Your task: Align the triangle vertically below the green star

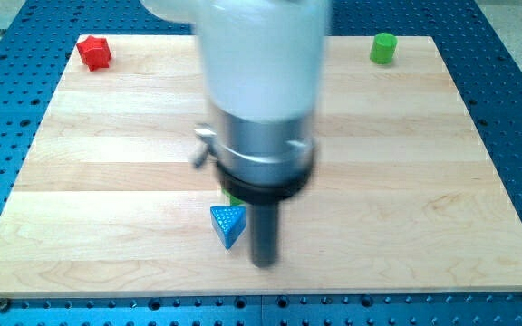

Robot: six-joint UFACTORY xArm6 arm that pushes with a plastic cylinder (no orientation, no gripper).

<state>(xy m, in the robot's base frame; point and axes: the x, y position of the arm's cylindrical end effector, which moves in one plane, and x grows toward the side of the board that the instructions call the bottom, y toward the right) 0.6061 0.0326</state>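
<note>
Standing on the wooden board [406, 181], my tip [264, 263] sits low in the view, near the board's bottom edge. It's a plain dark rod w/ no jaws, so nothing to spread or pinch; it holds nothing. Blue triangle [228, 223] lies just to the view's left of the rod, very close to it. Can't tell if they touch; a thin strip of wood seems to show between them.

Just above the triangle, a small bit of green [232, 198] peeks out from under the arm's black collar, up and left of the tip. Mostly hidden, so its shape can't be made out.

Red block [93, 52], irregular shape, sits far up and to the view's left of the tip, at the board's top-left corner. Green cylinder [383, 48] sits far up and to the view's right, near the top-right corner. Both well apart from the tip and the triangle.

Arm's blurred white and silver body fills the view's top centre, above the tip.
</note>
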